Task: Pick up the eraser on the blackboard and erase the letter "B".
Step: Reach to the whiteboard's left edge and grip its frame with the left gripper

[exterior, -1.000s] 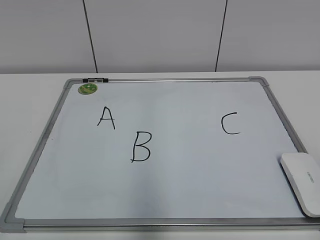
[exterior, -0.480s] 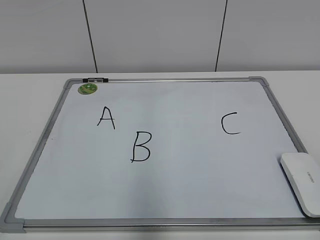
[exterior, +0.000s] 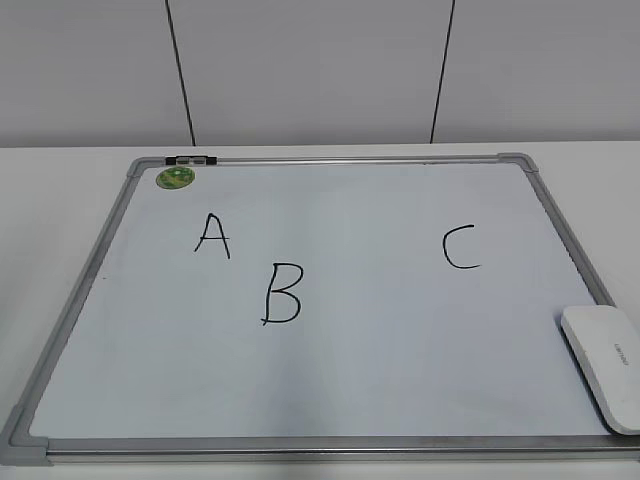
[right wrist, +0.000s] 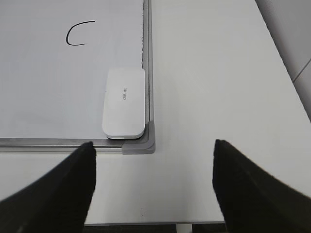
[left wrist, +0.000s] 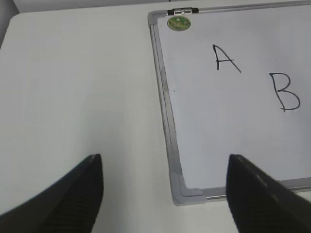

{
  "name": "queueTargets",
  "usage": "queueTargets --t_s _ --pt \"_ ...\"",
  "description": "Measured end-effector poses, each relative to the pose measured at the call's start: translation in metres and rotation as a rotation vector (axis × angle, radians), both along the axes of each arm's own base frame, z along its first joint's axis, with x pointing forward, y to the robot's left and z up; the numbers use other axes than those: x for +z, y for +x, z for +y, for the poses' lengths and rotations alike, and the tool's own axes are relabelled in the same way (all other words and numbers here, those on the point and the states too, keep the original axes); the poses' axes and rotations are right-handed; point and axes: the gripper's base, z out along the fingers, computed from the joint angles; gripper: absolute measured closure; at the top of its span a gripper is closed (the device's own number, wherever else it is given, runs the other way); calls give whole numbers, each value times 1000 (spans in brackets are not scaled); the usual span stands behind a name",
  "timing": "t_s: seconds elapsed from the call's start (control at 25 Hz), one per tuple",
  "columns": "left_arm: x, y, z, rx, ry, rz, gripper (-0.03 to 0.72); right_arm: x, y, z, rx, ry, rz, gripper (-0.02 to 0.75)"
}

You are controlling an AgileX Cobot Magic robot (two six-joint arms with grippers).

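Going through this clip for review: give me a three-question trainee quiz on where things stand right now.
1. True or false: the eraser lies in the blackboard's near right corner.
2. Which letter is closest to the green magnet: A, B or C?
3. Fill in: the right gripper is ____ and holds nothing.

Key
1. True; it sits against the frame, untouched.
2. A.
3. Open. The left gripper is open as well, near the board's near left corner.
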Motion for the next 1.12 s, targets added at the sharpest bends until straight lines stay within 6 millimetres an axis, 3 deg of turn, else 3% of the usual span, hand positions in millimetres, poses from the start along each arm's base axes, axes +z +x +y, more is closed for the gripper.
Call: queueTargets --t_s 0.36,0.68,0.88,1.12 --pt "-14 125 -3 4 -7 299 96 0 0 0 0 0 0 184" --pt "-57 228 -7 2 -16 527 101 0 0 0 0 0 0 184" --pt "-93 273 -8 0 -16 638 153 0 0 0 0 0 0 184" --pt "-127 310 -11 1 -44 705 236 0 0 0 0 0 0 184"
